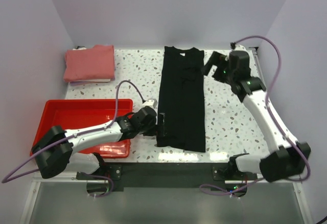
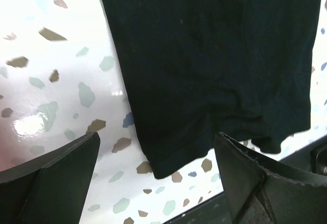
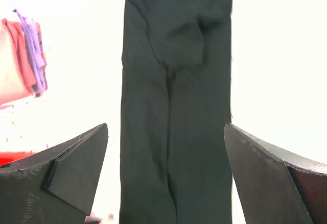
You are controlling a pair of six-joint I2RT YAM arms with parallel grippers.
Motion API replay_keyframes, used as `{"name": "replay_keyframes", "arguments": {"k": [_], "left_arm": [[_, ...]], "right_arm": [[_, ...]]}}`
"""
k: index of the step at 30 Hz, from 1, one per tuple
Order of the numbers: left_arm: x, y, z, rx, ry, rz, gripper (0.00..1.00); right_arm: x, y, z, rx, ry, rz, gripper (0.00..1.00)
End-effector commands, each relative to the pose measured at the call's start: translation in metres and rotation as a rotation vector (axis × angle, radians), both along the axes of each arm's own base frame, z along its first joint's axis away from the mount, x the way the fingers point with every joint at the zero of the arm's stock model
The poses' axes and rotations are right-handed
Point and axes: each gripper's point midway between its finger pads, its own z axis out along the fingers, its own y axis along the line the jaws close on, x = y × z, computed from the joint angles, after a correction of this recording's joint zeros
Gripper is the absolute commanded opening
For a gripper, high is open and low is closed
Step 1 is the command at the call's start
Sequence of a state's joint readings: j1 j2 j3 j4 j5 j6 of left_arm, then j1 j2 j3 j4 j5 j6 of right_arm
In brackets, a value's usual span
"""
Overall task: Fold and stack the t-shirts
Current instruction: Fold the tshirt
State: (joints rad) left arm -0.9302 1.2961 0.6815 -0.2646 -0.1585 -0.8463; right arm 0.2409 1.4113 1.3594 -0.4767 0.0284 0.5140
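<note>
From above, the black t-shirt lies as a long strip in the middle, and the pink t-shirt is folded at the far left corner. By the left wrist view, the left gripper is spread wide over the black shirt's near hem, holding nothing; by the right wrist view, the right gripper is equally wide and empty

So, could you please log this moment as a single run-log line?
phase: folding | black t-shirt: flat long strip | pink t-shirt: folded, far left | left tool: open at near hem | right tool: open beside collar end
</note>
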Motion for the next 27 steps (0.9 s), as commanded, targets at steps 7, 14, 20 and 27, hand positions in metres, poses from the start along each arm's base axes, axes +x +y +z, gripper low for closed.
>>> {"name": "replay_keyframes", "arguments": {"k": [7,14,20,27], "left_arm": [[-0.043,-0.014,-0.013,-0.123,0.113,-0.166,0.82],[-0.058,-0.016,-0.021,-0.112,0.137,-0.215,0.65],[-0.06,-0.016,-0.033,-0.081,0.16,-0.193,0.52],[-0.055,-0.016,-0.042,-0.051,0.169,-0.161,0.32]], "right_arm": [[-0.105,-0.015,-0.068,0.085,0.065,-0.003,0.99],[-0.132,-0.018,-0.089,0.027,0.168,0.057,0.99],[-0.137,-0.012,-0.099,0.043,0.204,0.083,0.99],[-0.145,-0.016,-0.111,0.018,0.235,0.09,0.99]]}}
